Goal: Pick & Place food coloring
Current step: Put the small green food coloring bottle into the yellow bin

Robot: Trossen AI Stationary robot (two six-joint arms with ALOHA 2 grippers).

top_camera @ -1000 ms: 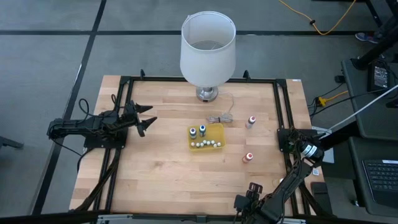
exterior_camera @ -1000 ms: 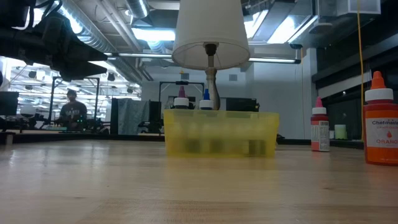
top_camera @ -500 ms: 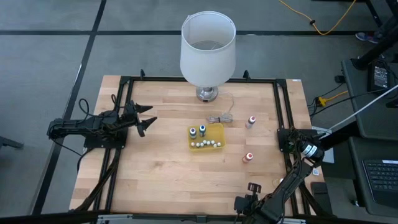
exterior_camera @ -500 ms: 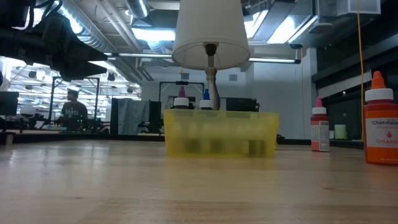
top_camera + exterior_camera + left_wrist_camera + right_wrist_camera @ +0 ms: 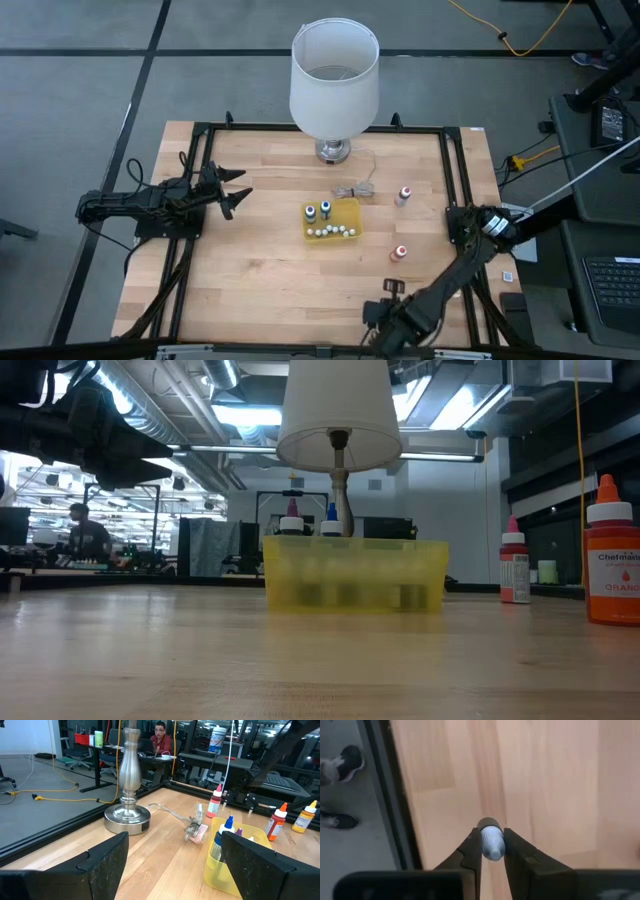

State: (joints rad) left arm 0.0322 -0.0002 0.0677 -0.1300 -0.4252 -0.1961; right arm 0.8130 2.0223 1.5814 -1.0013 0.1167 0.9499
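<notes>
Since a second ago, the right gripper (image 5: 392, 287) has slid from about 5 o'clock on the table toward 6 o'clock along the near edge, its fingers (image 5: 470, 851) now clamped on a small pale bottle (image 5: 492, 842) of food coloring. At 9 o'clock the left gripper (image 5: 236, 190) waits with fingers spread wide apart. Just right of centre sits the yellow tray (image 5: 349, 214), holding one purple-topped and one blue-topped bottle (image 5: 317, 211) and a row of white-capped ones (image 5: 332, 232). Behind it, at 12 o'clock, stands the lamp (image 5: 334, 85). Toward 3 o'clock a pink-topped bottle (image 5: 403, 194) stands upright; nearer, an orange-topped bottle (image 5: 612, 555) reads "ORANGE", with a brand beginning "Chef". Bare wood lies open across the near-left quarter of the table (image 5: 250, 280).
</notes>
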